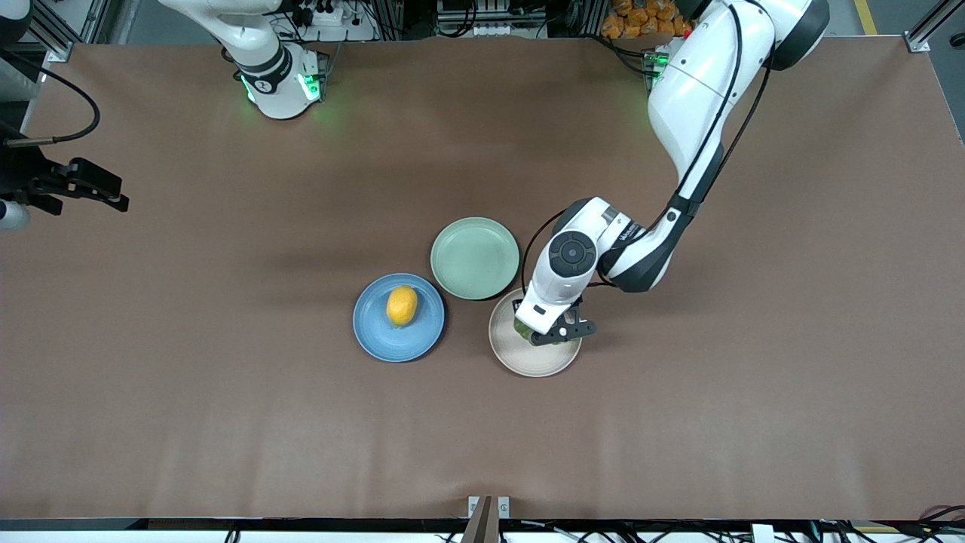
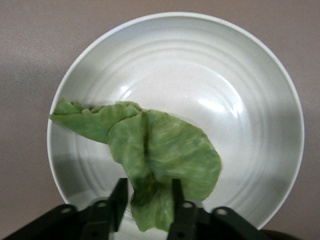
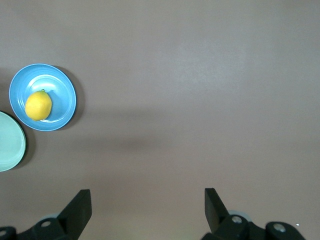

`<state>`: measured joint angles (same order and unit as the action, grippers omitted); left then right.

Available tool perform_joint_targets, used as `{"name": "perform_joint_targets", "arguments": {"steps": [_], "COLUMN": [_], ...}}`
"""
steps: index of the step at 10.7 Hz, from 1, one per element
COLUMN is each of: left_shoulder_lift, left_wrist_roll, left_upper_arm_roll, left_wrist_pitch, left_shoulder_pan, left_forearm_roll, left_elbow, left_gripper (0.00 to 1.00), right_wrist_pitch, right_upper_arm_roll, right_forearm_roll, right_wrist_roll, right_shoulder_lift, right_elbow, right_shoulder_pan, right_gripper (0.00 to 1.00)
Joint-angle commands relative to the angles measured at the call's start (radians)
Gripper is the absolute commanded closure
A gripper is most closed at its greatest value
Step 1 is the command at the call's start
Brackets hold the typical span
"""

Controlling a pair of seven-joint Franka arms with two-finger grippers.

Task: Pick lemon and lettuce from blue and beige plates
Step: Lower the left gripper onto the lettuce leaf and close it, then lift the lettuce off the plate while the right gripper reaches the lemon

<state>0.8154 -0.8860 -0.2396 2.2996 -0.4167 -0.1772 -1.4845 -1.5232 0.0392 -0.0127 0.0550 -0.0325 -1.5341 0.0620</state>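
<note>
The right gripper waits spread wide and empty over the table's right-arm end. The lemon lies on the blue plate; the mint plate sits at its 2 o'clock. The left gripper is over the beige plate. Only the left wrist view shows its fingers closing around the lettuce. The arm's lettering is unreadable.

Lemon: oval, yellow-orange, smooth; lies on its side at the centre of the blue plate. Lettuce: green, veined, wrinkled leaf, spread over the beige plate, one end between two black fingers. Blue plate sits beside beige plate, toward the right arm's end of the table.
</note>
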Motion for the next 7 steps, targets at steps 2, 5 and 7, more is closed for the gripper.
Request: {"name": "perform_joint_targets", "arguments": {"steps": [2, 5, 7], "left_shoulder_lift": [0.001, -0.097, -0.186], "left_wrist_roll": [-0.019, -0.027, -0.018], "left_upper_arm_roll": [0.009, 0.009, 0.002], "left_wrist_pitch": [0.008, -0.006, -0.057], "left_shoulder_pan": [-0.001, 0.022, 0.07], "left_forearm_roll": [-0.031, -0.024, -0.019], "left_elbow": [0.021, 0.02, 0.02], "left_gripper": [1.0, 1.0, 1.0], "right_wrist_pitch": [-0.009, -0.017, -0.031], "right_upper_arm_roll": [0.007, 0.008, 0.007], "right_forearm_roll": [0.01, -0.001, -0.006], "right_wrist_roll": [-0.001, -0.001, -0.012], "right_shoulder_lift": [-0.016, -0.064, -0.101], "right_elbow": [-0.009, -0.014, -0.015], "right_shoulder_pan": [-0.017, -0.062, -0.091], "right_gripper": [0.0, 0.0, 0.0]}}
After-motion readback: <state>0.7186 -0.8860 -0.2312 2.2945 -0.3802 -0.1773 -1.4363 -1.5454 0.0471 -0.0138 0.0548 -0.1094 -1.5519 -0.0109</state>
